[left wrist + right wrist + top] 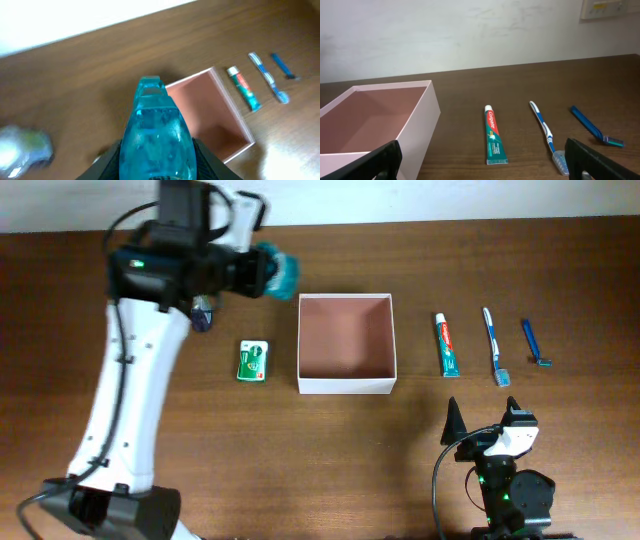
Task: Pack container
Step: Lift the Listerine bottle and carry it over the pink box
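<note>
From above, the left gripper hangs high, just left of the container's far corner, squeezing a blue bottle. The container sits mid-table with bare wood all round it, and only its reddish-brown floor shows inside. A green packet lies just left of it. A toothpaste, toothbrush and razor lie in a row to its right. In the left wrist view, the bottle fills the front, with the container beyond. In the right wrist view, the right gripper stands wide open, holding nothing, right of the container.
</note>
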Available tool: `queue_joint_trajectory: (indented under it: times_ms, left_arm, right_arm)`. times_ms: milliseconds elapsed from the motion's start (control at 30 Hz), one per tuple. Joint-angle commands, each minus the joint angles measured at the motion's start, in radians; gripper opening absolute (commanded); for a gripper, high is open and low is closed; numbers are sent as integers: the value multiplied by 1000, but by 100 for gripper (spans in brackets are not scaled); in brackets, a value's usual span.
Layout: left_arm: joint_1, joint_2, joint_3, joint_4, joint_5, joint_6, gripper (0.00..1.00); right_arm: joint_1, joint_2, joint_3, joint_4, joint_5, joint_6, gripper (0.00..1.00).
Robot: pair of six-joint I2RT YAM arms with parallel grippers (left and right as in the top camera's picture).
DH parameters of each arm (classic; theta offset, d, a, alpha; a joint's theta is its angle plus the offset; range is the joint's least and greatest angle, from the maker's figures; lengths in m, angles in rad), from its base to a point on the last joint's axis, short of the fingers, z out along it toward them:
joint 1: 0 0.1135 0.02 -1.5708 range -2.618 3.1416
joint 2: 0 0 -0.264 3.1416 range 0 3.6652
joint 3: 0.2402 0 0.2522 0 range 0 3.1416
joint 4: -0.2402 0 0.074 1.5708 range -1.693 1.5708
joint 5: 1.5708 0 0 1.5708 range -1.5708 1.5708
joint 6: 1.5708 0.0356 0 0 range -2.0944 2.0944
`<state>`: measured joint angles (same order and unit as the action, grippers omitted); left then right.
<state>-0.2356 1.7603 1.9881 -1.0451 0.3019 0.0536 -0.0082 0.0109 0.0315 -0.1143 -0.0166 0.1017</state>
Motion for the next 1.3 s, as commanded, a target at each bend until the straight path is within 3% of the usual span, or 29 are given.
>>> queue_joint_trajectory:
  times_ms: [0, 367, 600, 1100, 1267]
  left_arm:
    - [-83, 20, 31, 68, -91, -88, 1]
    - [-194, 185, 31, 182, -187, -178, 0]
    - [-194, 270, 31, 139, -187, -204, 1]
    - [-194, 277, 31, 45, -192, -222, 1]
    - [-194, 283, 29, 41, -302, -276, 1]
  right_arm:
    - [-8, -8, -8, 0, -6, -1, 99]
    - [-8, -8, -8, 0, -6, -1, 99]
    - [-8, -8, -8, 0, -6, -1, 99]
    - [-8, -8, -8, 0, -6, -1, 99]
    - [-8, -8, -8, 0, -6, -1, 98]
